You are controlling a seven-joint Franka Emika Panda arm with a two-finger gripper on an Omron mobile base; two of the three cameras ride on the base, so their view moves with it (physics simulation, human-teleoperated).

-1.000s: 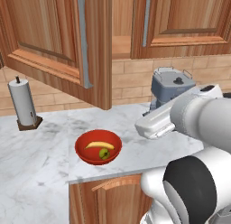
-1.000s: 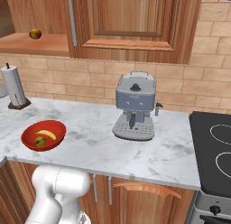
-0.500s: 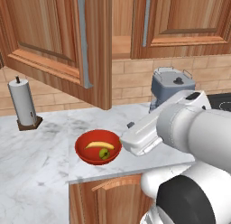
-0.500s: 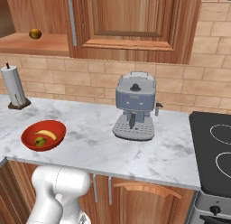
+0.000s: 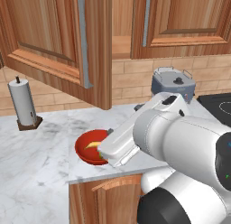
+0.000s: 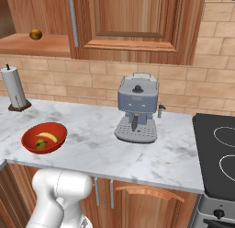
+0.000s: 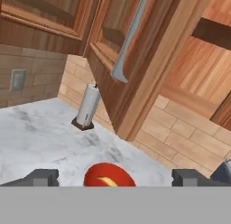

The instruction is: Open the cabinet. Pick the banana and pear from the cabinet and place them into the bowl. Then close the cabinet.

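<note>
Marble counter (image 6: 92, 144): paper-towel roll (image 6: 13, 88) behind bowl (image 6: 44, 138), coffee machine (image 6: 137, 107) right.

The white arm (image 5: 180, 142) rose from the lower right of the left base view and reached forward and to the left, its forearm angled downward. In the right base view its rounded white shoulder (image 6: 62, 192) sat at the lower left. The tool (image 7: 115, 177) had its two dark fingertips (image 7: 43, 177) set wide apart at the bottom of the hand view, with nothing held between them.
</note>
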